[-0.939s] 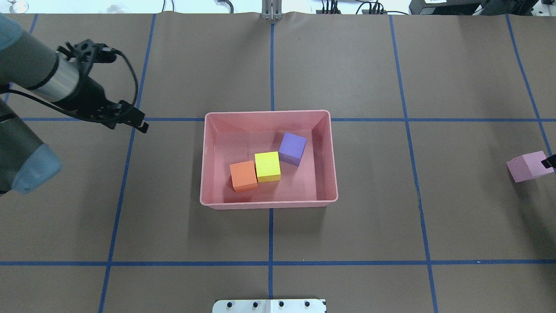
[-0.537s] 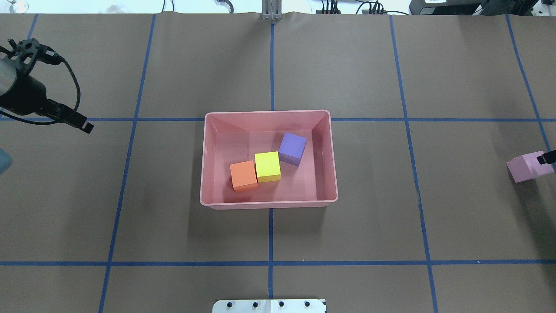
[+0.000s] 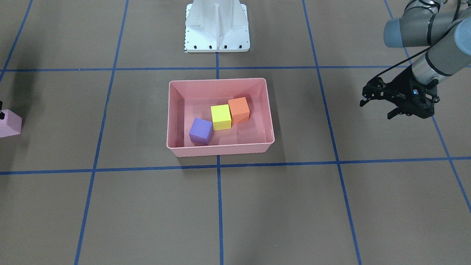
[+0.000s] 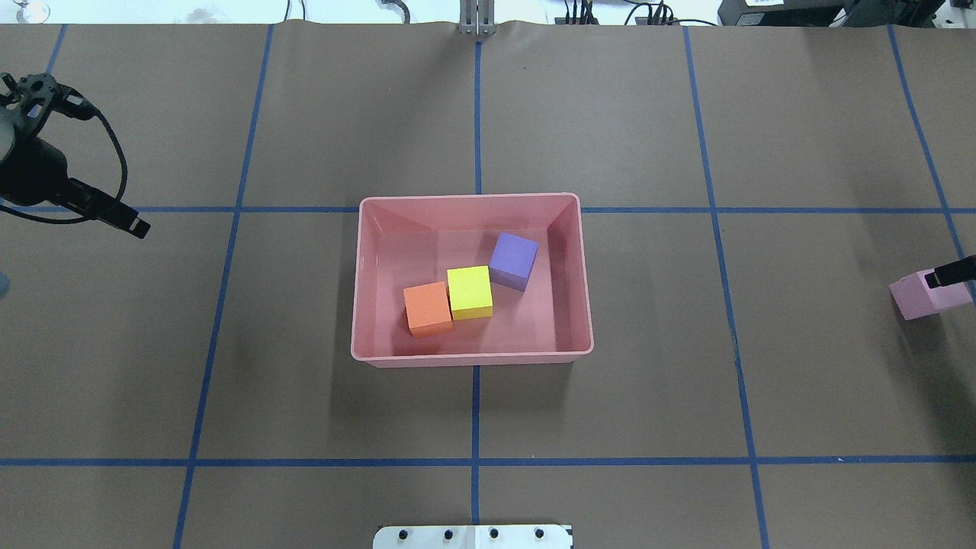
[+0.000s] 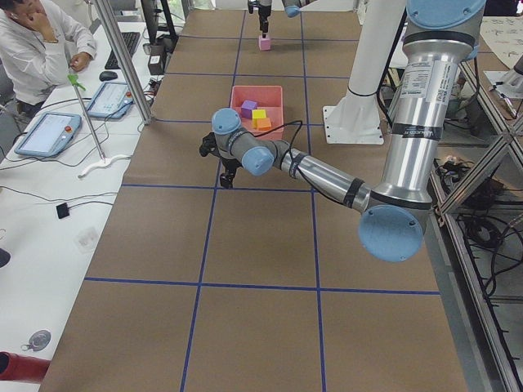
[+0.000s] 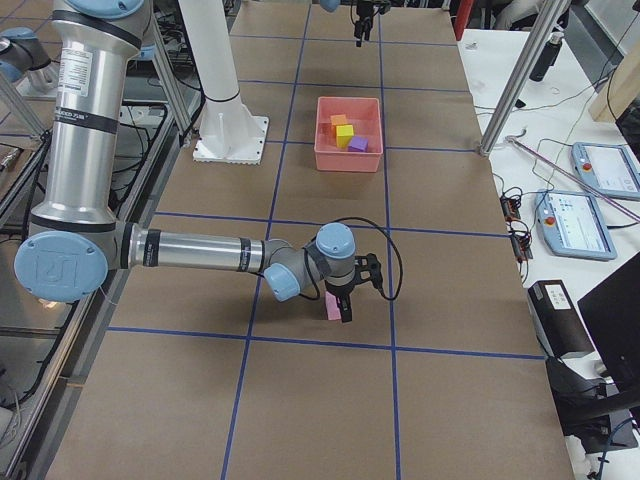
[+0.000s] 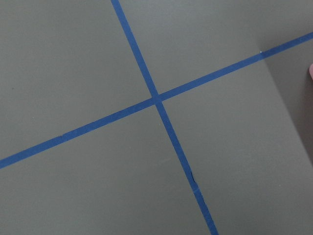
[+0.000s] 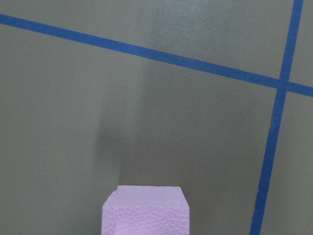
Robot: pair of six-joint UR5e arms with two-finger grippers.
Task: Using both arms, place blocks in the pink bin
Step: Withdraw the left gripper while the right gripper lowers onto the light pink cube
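**Three blocks in, the pink one still out**

Facing the robot: the pink bin sits mid-table. The purple block, yellow block and orange block lie on its floor, with yellow against orange and purple at yellow's corner. The left pincer hangs well off to one side, fingers spread and holding nothing. I'd guess it is parked there to leave the bin free for the other arm.

Overhead: the light pink block rests on the table at the far right edge, well apart from the bin. One finger of the right pincer reaches over its top. The rest is out of frame, so I cannot tell whether it has closed on the block.

Left end view: the near arm is stretched low, away from the bin.

Right end view: the near arm's pincer is over the pink block, but its grip is unreadable.

Left wrist: only blue tape lines on bare table.

Right wrist: the pink block sits bottom-centre, which looks lined up for a grasp.

Against a second ago, the left pincer has drawn back from beside the bin toward the edge. The right finger has crept further over the pink block. No block has shifted.
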